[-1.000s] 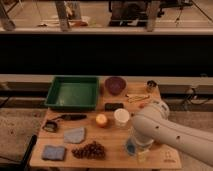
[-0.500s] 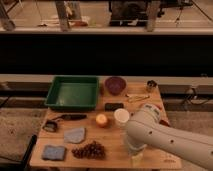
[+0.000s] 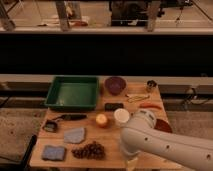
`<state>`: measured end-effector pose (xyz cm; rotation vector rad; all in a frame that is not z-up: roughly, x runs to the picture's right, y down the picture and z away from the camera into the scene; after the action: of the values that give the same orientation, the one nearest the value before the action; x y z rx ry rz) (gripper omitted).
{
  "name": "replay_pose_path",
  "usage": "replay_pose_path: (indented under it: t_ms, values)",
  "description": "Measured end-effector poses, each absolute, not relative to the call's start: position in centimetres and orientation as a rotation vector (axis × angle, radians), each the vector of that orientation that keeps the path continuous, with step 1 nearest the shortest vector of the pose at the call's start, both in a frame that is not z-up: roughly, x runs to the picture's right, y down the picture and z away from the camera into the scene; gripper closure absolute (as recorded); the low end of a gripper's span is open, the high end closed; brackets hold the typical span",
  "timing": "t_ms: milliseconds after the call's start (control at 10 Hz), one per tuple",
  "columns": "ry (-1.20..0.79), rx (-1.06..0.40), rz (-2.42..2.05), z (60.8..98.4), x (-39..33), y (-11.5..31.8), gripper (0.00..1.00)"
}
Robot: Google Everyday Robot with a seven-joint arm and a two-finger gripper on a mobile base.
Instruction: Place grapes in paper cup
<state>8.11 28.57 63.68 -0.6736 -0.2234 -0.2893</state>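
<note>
Wooden table (image 3: 108, 138), near to far: gripper (image 3: 131, 164) low at the front edge, beneath the white arm (image 3: 160, 144), its state cannot be told; grapes (image 3: 90, 150) lie just left of it; paper cup (image 3: 121, 116) stands beyond.

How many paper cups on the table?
1: the paper cup sits mid-table, beside the orange fruit. The arm, its pincer low at the front edge, may hide others.

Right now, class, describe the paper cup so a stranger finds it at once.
On the wooden table, the paper cup stands just right of the orange fruit. It alone is white and cylindrical; the gripper hangs at the front edge.
</note>
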Motion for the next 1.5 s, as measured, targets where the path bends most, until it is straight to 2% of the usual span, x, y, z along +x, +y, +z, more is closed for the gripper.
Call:
replay_pose_path:
  t_ms: [400,800,1100,1500]
  values:
    - [-0.355,-0.658,-0.271,64.1,5.3,27.3,0.2]
    - [-0.454,-0.647,-0.234,66.3,4.7,26.1,0.2]
    - [-0.491,-0.636,-0.219,67.1,3.9,26.1,0.2]
    - [-0.543,-0.632,-0.247,68.2,-0.6,26.9,0.2]
